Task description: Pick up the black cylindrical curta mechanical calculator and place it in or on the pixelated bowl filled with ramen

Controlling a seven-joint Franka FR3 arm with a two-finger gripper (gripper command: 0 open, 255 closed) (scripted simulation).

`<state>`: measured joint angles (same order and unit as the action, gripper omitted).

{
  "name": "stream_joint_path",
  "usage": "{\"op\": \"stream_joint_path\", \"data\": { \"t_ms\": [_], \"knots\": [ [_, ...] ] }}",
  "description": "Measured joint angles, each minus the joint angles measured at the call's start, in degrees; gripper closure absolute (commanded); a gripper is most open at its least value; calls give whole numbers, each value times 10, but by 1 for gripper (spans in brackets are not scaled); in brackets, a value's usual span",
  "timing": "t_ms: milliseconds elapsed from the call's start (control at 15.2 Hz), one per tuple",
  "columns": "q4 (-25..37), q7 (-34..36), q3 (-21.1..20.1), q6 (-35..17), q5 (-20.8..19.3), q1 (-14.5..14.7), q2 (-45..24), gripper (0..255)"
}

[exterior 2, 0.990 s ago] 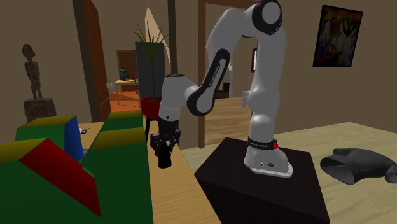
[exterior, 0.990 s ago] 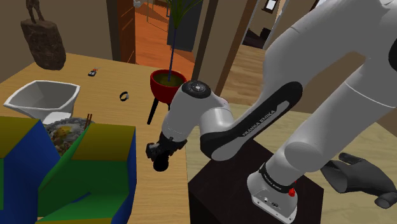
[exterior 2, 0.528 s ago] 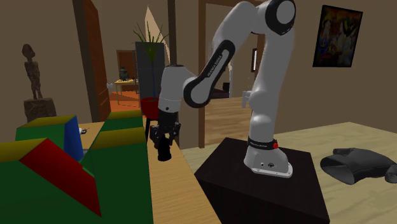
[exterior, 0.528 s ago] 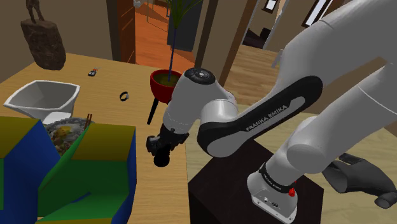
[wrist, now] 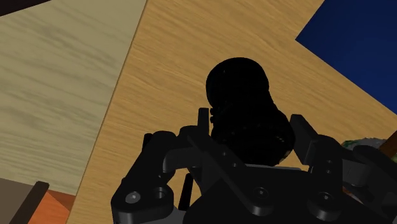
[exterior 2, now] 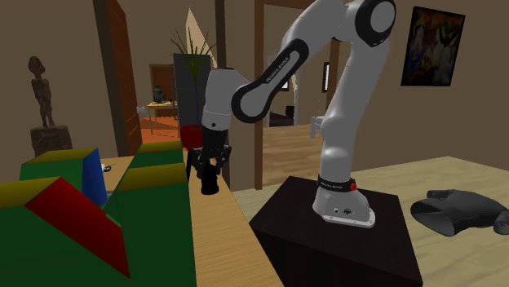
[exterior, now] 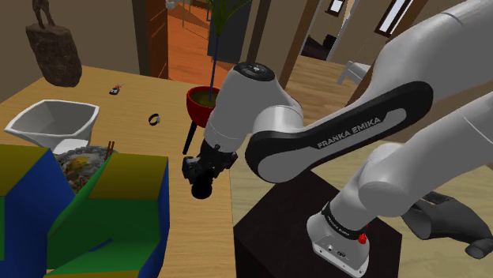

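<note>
Above the light wooden table [exterior: 134,107], the all-black gripper [exterior: 203,178] clasps the black cylindrical calculator [wrist: 242,108]; the shoulder view reveals the pixelated ramen bowl [exterior: 79,167] nearby.

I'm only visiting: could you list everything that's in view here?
calculator: one, black, clasped in the gripper
ramen bowl: one, mottled, behind the box
box: one, multicoloured, on the table
angular bowl: one, white, beside the ramen bowl
ring: one, dark, on the table
statue: one, brown, on the table
plant: one, red pot, on the table
table: one, wooden
painting: one, colourful, on the wall
stand: one, black, under the arm
arm: one, white
gripper: one, black, shut on the calculator
</note>
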<state>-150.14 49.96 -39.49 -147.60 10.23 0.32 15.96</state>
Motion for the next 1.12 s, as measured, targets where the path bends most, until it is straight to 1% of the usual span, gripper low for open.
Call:
{"op": "stream_joint_path", "data": {
  "t_ms": [396, 924, 1122],
  "knots": [
    [18, -19, 21, 56, 21, 15, 40, 255],
    [53, -32, 44, 130, 32, 26, 81, 255],
    [100, -9, 22, 127, 0, 1, 31, 255]
  ]
}}
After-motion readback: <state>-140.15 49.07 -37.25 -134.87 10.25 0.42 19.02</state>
